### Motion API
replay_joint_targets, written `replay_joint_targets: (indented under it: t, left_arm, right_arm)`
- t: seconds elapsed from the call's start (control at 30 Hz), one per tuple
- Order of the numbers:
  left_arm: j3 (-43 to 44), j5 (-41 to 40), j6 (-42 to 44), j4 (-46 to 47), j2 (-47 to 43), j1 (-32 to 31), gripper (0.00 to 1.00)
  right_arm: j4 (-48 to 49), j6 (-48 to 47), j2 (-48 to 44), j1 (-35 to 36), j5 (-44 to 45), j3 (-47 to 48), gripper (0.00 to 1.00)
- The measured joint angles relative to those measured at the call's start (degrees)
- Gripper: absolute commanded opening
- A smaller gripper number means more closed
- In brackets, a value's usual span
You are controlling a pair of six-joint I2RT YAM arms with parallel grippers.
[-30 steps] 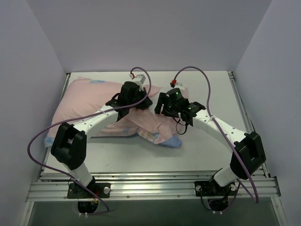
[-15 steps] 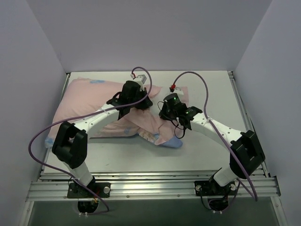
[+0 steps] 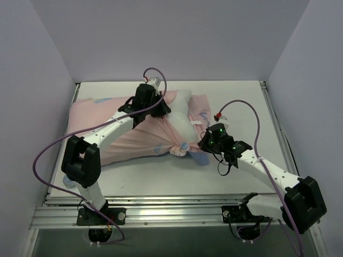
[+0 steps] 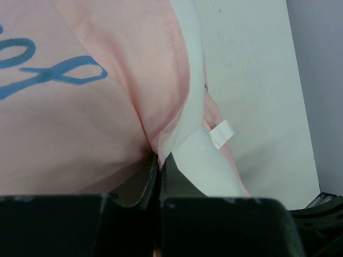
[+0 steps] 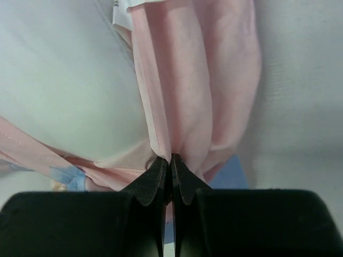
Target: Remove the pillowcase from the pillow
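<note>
The pillowcase (image 3: 128, 136) lies pale pink side out across the left and middle of the table, with blue print showing (image 4: 48, 75). The white pillow (image 3: 183, 103) bulges out of its opening at the back centre. My left gripper (image 3: 159, 111) is shut on a pinch of pink pillowcase fabric (image 4: 155, 107) beside the pillow (image 4: 195, 166). My right gripper (image 3: 202, 143) is shut on the bunched pink edge of the pillowcase (image 5: 177, 91), with the pillow (image 5: 64, 80) at its left. A blue patch of the pillowcase's outside (image 5: 229, 176) shows under it.
The white table (image 3: 236, 101) is bounded by grey walls at the back and both sides. A small white label (image 4: 221, 134) hangs from the fabric. Cables loop over both arms. The metal base rail (image 3: 171, 211) runs along the near edge.
My right gripper has shut on the pillowcase edge and pulled it toward the near right. The left gripper has shifted toward the back, and the white pillow has come out into view.
</note>
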Motion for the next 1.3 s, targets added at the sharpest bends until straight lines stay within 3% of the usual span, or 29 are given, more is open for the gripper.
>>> replay_joint_targets:
  t: [0.23, 0.43, 0.5, 0.53, 0.63, 0.8, 0.83, 0.93, 1.07, 1.3]
  left_arm:
    - [2.40, 3.15, -3.78, -1.62, 0.31, 1.22, 0.02]
    - [2.75, 6.75, -6.73, -2.16, 0.28, 2.29, 0.02]
    - [2.80, 7.87, -7.37, -2.19, 0.31, 2.99, 0.02]
    - [2.93, 8.52, -7.56, -2.19, 0.28, 3.30, 0.02]
    - [3.63, 10.80, -7.63, -2.23, 0.46, 3.93, 0.02]
    - [4.94, 13.64, -6.47, -2.60, 2.10, 3.87, 0.07]
    - [4.94, 13.88, -6.23, -2.86, 2.25, 3.80, 0.12]
    - [4.94, 13.79, -4.63, -3.72, 2.12, 3.54, 0.23]
    - [4.92, 13.27, -2.25, -6.23, 0.87, 3.10, 0.43]
    - [2.99, 9.25, 1.01, -12.83, -7.19, 1.99, 0.80]
  right_arm:
    - [3.37, -0.70, -5.44, -5.33, -3.67, -6.19, 0.00]
    - [11.39, -2.78, -3.26, -6.08, -10.73, -12.52, 0.00]
    - [15.52, -3.50, -1.40, -6.10, -13.64, -14.08, 0.08]
    - [16.83, -3.72, -0.63, -6.10, -14.71, -14.40, 0.18]
    - [18.18, -5.44, 0.26, -6.29, -16.92, -14.40, 0.37]
    - [9.97, -10.82, -2.27, -7.61, -15.63, -9.07, 0.64]
    - [7.80, -12.07, -3.41, -8.28, -15.28, -7.45, 0.72]
    - [2.01, -15.52, -7.61, -10.56, -14.84, -2.62, 0.83]
    - [-1.09, -18.86, -9.73, -12.44, -17.20, 3.78, 0.89]
    - [2.64, -21.66, 3.85, -12.35, -27.56, 10.82, 0.93]
